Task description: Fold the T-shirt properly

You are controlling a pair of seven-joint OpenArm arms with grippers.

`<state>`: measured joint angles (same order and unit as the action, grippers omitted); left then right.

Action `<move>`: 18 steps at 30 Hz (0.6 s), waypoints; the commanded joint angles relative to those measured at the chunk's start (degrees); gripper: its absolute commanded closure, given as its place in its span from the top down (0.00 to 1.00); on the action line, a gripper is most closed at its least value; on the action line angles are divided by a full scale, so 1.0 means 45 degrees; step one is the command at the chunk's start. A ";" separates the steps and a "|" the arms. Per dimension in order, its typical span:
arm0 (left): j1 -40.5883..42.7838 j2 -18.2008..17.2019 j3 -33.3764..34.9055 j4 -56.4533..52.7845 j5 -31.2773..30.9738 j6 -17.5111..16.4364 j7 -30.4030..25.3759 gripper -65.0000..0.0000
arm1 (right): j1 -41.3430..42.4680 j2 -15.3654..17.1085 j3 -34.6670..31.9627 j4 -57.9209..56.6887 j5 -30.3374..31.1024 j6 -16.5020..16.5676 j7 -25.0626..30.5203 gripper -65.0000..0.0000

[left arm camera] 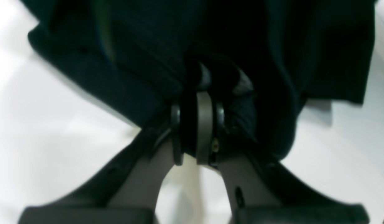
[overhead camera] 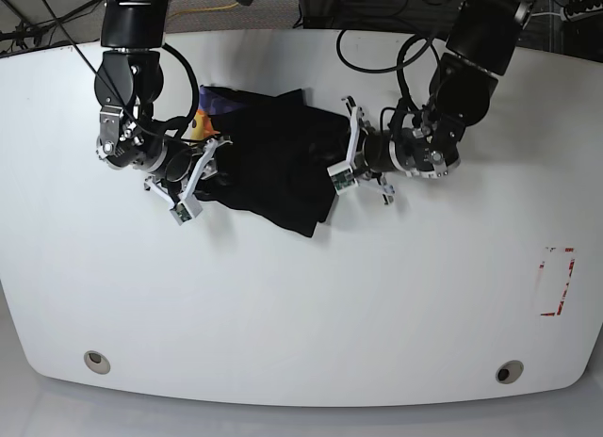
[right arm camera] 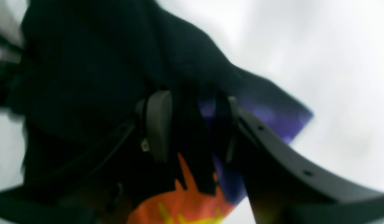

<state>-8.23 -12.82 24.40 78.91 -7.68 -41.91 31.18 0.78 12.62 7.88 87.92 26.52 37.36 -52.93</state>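
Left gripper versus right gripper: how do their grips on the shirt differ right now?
The left gripper is pinched shut on plain black T-shirt fabric; the right gripper stands wider, with cloth between its fingers. The left sits at the shirt's plain edge, the right where purple and orange show. Both touch the shirt.

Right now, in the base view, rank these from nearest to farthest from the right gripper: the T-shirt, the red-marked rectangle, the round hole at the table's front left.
1. T-shirt: right gripper is gripping it.
2. Round hole: front left.
3. Red-marked rectangle: far side, beyond the left arm.
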 commanded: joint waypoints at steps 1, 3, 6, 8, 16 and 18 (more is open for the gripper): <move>-0.0447 -0.0502 -0.0060 -0.0491 0.1756 0.0425 0.1677 0.07 | -0.0338 -0.0295 -0.0003 0.1512 0.0328 0.0166 0.0069 0.34; -0.0955 -0.0658 -0.0099 -0.0511 0.1737 0.0425 0.1657 0.07 | -0.0534 -0.0431 0.0017 0.2352 0.0328 0.0166 -0.0048 0.34; -0.1483 -0.0756 -0.0803 -0.0296 0.1698 0.0425 0.1736 0.07 | -0.0592 -0.0490 0.0017 0.3427 0.0348 0.0205 -0.0458 0.34; -0.1522 -0.0736 -0.1662 0.0368 0.1698 0.0425 0.1736 0.07 | -0.0592 -0.0607 0.0037 0.3700 0.0406 0.0205 -0.0517 0.34; -0.0428 -0.0463 -0.3557 0.3728 0.1717 0.0425 0.1736 0.07 | -0.0319 -0.0256 0.0017 0.3661 0.0309 0.0205 -0.0517 0.34; 0.0041 -0.0424 -0.3714 0.4314 0.1737 0.0425 0.1736 0.07 | -0.0241 -0.0314 -0.0042 0.3603 0.0211 0.0205 -0.0517 0.34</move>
<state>-8.73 -14.72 8.25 95.53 0.49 -39.77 39.27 -1.48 11.00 7.79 103.39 27.20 38.02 -56.53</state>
